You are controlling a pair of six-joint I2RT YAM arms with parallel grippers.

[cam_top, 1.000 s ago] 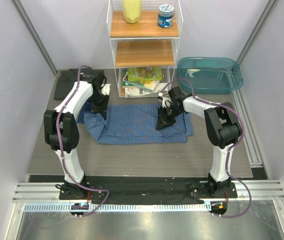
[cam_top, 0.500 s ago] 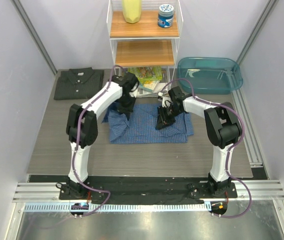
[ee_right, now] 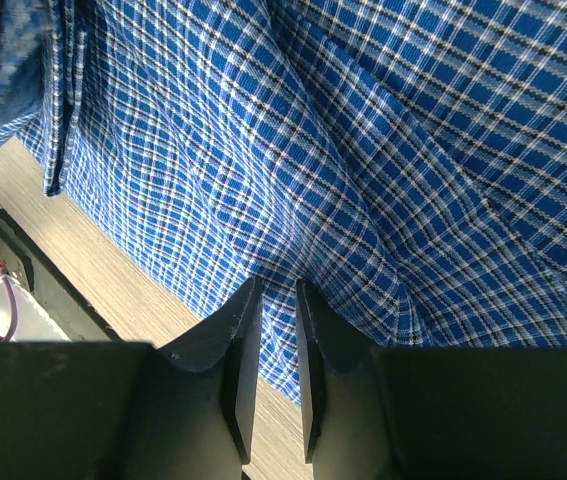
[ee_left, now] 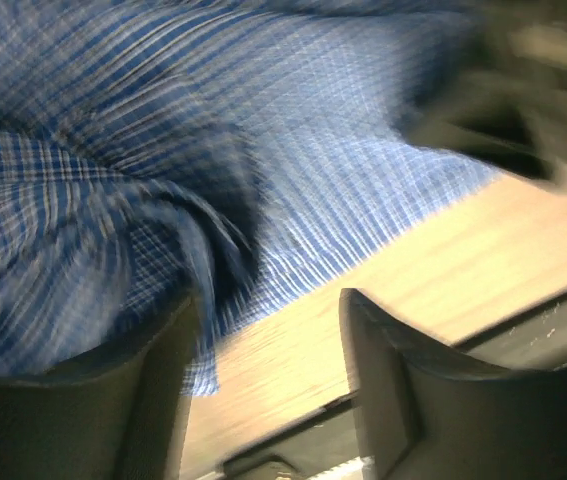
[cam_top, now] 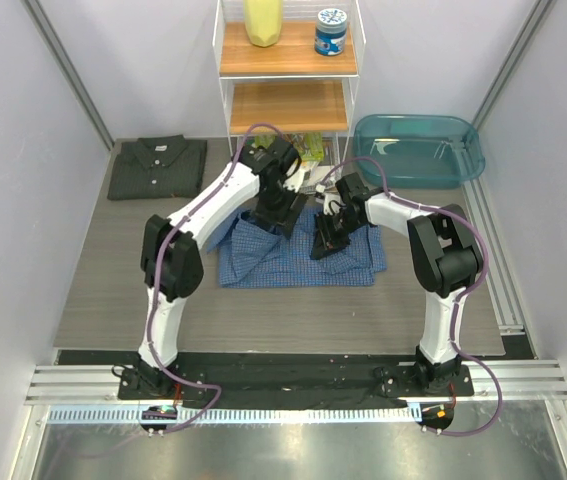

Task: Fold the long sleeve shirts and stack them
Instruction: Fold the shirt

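The blue checked shirt [cam_top: 298, 258] lies mid-table, its left part folded over toward the middle. My left gripper [cam_top: 281, 216] hovers over its back edge, open; in the left wrist view its gripper [ee_left: 268, 315] shows bare table between the fingers, with blurred shirt cloth [ee_left: 263, 150] hanging by the left finger. My right gripper [cam_top: 323, 243] is on the shirt's right half. In the right wrist view its gripper [ee_right: 278, 287] is narrowly open, tips over the checked cloth [ee_right: 383, 160] with nothing pinched between them. The dark grey shirt [cam_top: 156, 167] lies folded at the back left.
A white wire shelf unit [cam_top: 285, 105] stands at the back centre, with a yellow object [cam_top: 263, 20] and a blue jar [cam_top: 330, 30] on top. Printed papers [cam_top: 310, 150] lie under it. A teal tub [cam_top: 418, 148] sits at the back right.
My left arm swept right across the table, carrying the shirt's left part over the middle, then opened and let the cloth go. The right arm stayed put.
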